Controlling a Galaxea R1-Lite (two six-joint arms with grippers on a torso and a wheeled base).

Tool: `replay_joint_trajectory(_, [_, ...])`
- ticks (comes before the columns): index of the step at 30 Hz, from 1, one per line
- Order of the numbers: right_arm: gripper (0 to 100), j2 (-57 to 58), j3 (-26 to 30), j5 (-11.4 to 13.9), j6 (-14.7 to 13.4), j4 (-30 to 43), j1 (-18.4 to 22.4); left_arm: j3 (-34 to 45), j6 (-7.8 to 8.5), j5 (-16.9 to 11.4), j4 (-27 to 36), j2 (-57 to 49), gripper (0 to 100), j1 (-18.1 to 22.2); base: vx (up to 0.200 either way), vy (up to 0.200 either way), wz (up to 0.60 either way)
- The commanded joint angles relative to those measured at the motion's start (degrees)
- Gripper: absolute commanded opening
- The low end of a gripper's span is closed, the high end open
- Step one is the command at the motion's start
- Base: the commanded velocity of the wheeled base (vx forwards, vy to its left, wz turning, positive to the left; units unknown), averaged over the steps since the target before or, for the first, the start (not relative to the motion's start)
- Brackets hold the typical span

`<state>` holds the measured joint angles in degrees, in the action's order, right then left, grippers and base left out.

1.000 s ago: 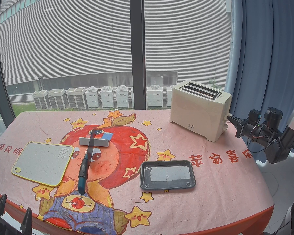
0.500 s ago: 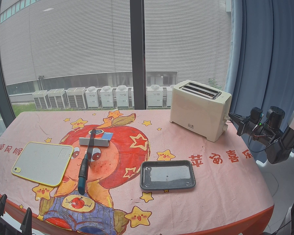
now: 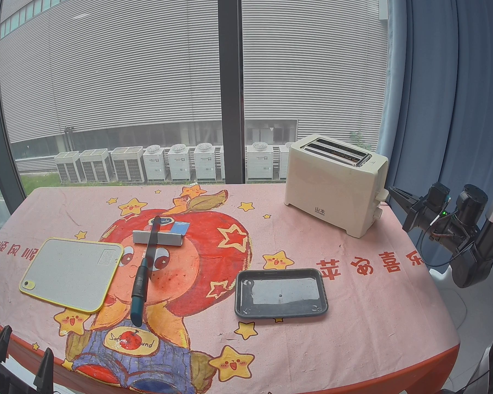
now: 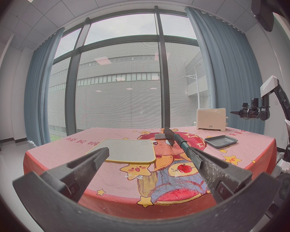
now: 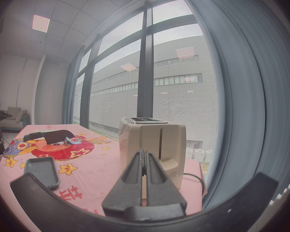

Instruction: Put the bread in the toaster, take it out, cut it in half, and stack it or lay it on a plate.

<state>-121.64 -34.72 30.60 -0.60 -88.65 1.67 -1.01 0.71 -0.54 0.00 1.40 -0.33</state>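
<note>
The cream toaster (image 3: pixel 334 184) stands at the table's back right, and I cannot see into its two dark top slots (image 3: pixel 337 151). My right gripper (image 3: pixel 393 191) is shut and empty. It hovers just right of the toaster's end, a short gap from the side lever (image 5: pixel 169 165), with its fingertips (image 5: pixel 144 158) pressed together and pointing at that end. A teal-handled knife (image 3: pixel 139 288) lies mid-left with its blade on a small white rest (image 3: pixel 158 238). The black plate (image 3: pixel 281 293) sits front centre. My left gripper (image 3: pixel 22 351) is open and empty, low at the table's front left corner.
A white cutting board (image 3: pixel 71 273) with a yellow rim lies at the left of the table. Blue curtains (image 3: pixel 449 83) hang close behind the right arm. The table's right edge (image 3: pixel 422 258) runs just below the right gripper. Window glass backs the table.
My right gripper has drawn back to the right, away from the toaster's lever end, still shut. Nothing else has moved.
</note>
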Motion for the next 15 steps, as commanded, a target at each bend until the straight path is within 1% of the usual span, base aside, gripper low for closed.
replay_joint_trajectory(1, [0,2.63,5.28,-0.01,0.16,-0.91,-0.09,0.92,0.0,0.01,0.0,0.0,100,-0.02,0.0,0.0,0.0])
replay_joint_trajectory(5, [0,6.24,9.32,0.43,-0.11,-0.91,0.35,0.92,0.0,-0.08,0.0,0.0,100,-0.02,0.0,0.0,0.0])
replay_joint_trajectory(12, [0,8.52,9.76,-0.28,0.42,-0.91,0.44,0.92,0.0,-0.08,0.0,0.0,100,-0.02,0.0,0.0,0.0])
replay_joint_trajectory(15, [0,9.58,9.85,-0.19,0.42,-0.91,0.35,0.92,0.0,-0.08,0.0,0.0,100,-0.02,0.0,0.0,0.0])
